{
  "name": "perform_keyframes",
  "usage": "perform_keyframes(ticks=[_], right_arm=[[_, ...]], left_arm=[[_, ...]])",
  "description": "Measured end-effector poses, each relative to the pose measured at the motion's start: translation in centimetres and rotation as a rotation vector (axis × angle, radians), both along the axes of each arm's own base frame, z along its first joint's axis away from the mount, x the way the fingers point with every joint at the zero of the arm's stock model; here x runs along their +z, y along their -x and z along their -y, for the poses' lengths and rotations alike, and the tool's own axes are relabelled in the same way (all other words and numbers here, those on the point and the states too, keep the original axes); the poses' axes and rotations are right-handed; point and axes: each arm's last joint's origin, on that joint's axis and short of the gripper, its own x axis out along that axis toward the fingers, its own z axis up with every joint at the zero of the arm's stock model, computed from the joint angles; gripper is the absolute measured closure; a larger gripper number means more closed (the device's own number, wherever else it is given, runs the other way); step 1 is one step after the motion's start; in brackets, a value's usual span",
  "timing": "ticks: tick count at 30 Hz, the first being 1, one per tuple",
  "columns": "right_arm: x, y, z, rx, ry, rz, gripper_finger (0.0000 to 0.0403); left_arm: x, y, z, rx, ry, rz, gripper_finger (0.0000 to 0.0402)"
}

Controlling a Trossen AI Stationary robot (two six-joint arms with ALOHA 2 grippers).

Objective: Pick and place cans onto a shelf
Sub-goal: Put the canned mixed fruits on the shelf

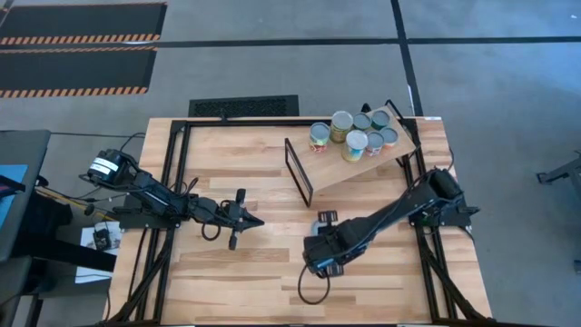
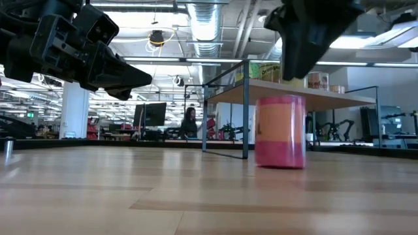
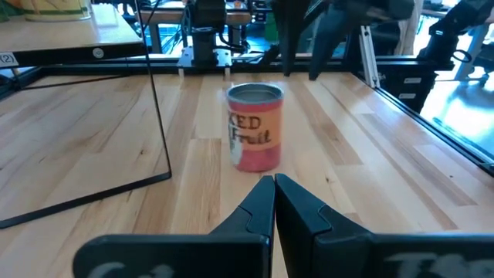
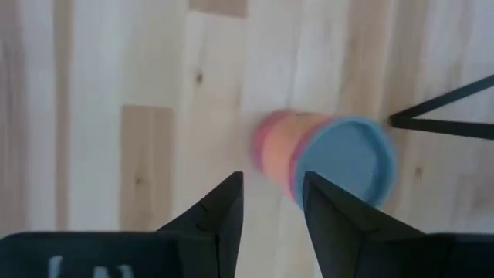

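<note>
One can [image 2: 281,130] with a pink and orange label and a bluish-grey top stands upright on the tabletop just in front of the shelf; it also shows in the high view [image 1: 325,218], the left wrist view [image 3: 255,127] and the right wrist view [image 4: 332,158]. My right gripper [image 4: 270,201] is open and hovers above the can, a little to its near side [image 1: 322,234], touching nothing. My left gripper [image 3: 274,193] is shut and empty, to the can's left [image 1: 257,221]. Several cans [image 1: 356,145] stand on the slanted light-wood shelf [image 1: 345,173], near its far right end.
The shelf's thin black frame [image 1: 298,170] stands at its left end, close to the lone can. In the low view the shelf board [image 2: 300,94] sits raised above the table behind the can. Bare tabletop [image 1: 245,272] lies toward the near edge.
</note>
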Motion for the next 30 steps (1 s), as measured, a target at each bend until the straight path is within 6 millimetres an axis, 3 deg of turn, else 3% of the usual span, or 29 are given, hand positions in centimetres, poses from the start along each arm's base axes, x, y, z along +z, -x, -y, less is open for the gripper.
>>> perform_keyframes(ticks=[14,18,22,25,30], right_arm=[[-3.1,0.3,0.7,0.034,0.038,-0.021,0.0267],[-3.2,0.4,0.7,0.057,0.047,-0.034,0.0297],[-3.2,0.5,0.4,0.087,0.046,-0.040,0.0353],[-2.9,0.9,0.0,0.101,0.038,-0.042,0.0390],[0.0,1.9,-0.5,0.086,-0.005,0.018,0.0382]], left_arm=[[0.0,0.0,0.0,-0.001,-0.003,0.000,0.0401],[0.0,0.0,0.0,-0.001,-0.004,0.000,0.0401],[0.0,0.0,0.0,-0.001,-0.004,0.000,0.0401],[0.0,0.0,0.0,0.000,-0.002,0.000,0.0401],[0.0,0.0,0.0,0.000,-0.001,0.000,0.0401]])
